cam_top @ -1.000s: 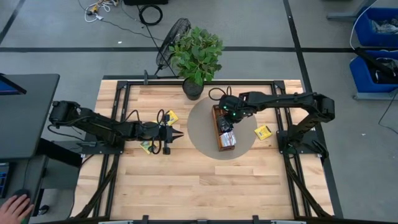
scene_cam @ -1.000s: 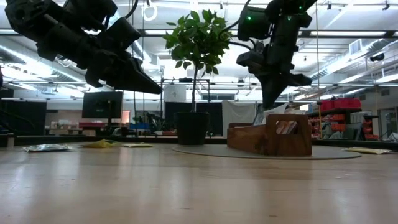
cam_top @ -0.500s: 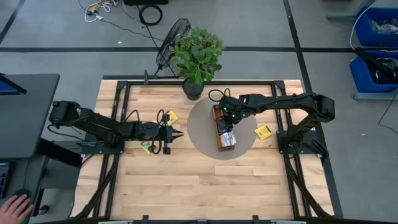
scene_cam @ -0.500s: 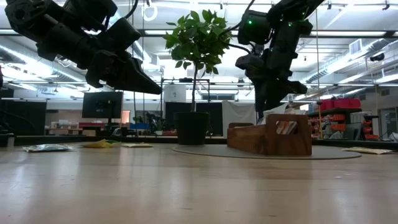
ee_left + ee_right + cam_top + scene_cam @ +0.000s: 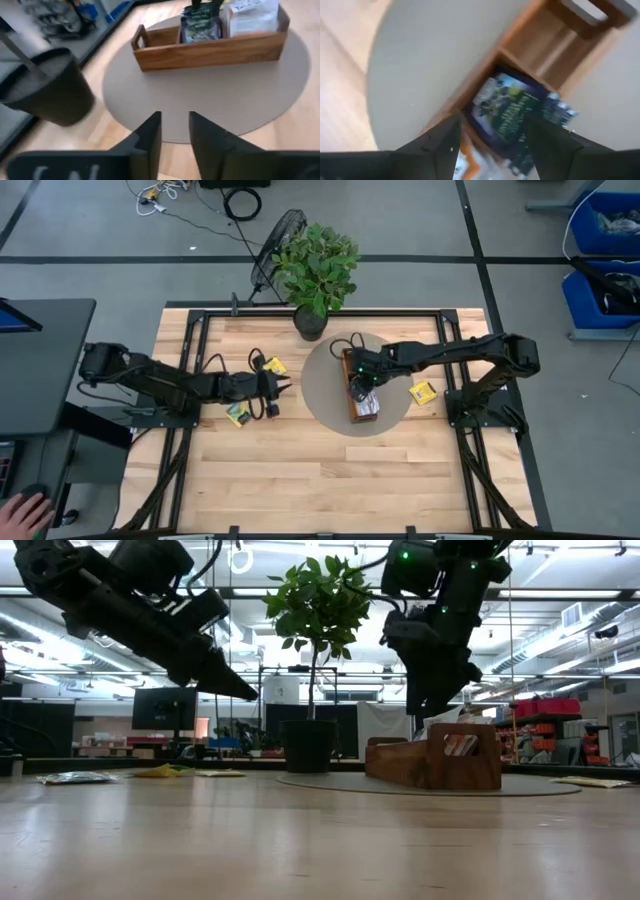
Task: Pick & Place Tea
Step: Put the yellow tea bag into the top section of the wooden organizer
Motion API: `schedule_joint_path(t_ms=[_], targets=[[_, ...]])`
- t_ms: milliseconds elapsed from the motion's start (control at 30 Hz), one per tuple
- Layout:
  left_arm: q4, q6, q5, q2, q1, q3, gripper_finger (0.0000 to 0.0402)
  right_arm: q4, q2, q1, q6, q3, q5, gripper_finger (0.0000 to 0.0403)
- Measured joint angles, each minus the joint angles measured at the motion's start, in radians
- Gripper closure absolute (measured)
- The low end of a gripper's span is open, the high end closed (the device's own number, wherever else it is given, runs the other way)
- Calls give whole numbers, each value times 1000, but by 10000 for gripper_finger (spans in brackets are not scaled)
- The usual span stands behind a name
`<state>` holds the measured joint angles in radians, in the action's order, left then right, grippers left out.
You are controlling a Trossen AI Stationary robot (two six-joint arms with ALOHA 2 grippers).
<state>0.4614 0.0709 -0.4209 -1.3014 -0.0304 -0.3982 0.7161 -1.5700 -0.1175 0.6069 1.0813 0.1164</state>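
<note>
At the left of the overhead frame the left gripper (image 5: 283, 388) is hovering over bare wood with its jaws slightly apart and empty, two tea sachets (image 5: 273, 365) lying on the table near it. Right of centre, the right gripper (image 5: 358, 385) is hanging above the wooden tray (image 5: 350, 360) on the round grey mat (image 5: 322, 385), jaws partly open and empty over a green-and-black sachet (image 5: 507, 112) lying in the tray. Another yellow sachet (image 5: 423, 392) is lying at the mat's right edge.

Wooden tray (image 5: 435, 762) beside potted plant (image 5: 312, 660)
</note>
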Motion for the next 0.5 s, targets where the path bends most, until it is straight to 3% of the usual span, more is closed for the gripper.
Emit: schedule_joint_path(t_ms=[200,367,500], targets=[[-4,-41,227,0,54,0,241,-140,7,126,-163,0,73,192],[-1,-64,246,0,56,0,230,-330,51,216,-283,-36,59,218],[-6,-61,241,0,56,0,233,-475,125,258,-333,-128,109,241]])
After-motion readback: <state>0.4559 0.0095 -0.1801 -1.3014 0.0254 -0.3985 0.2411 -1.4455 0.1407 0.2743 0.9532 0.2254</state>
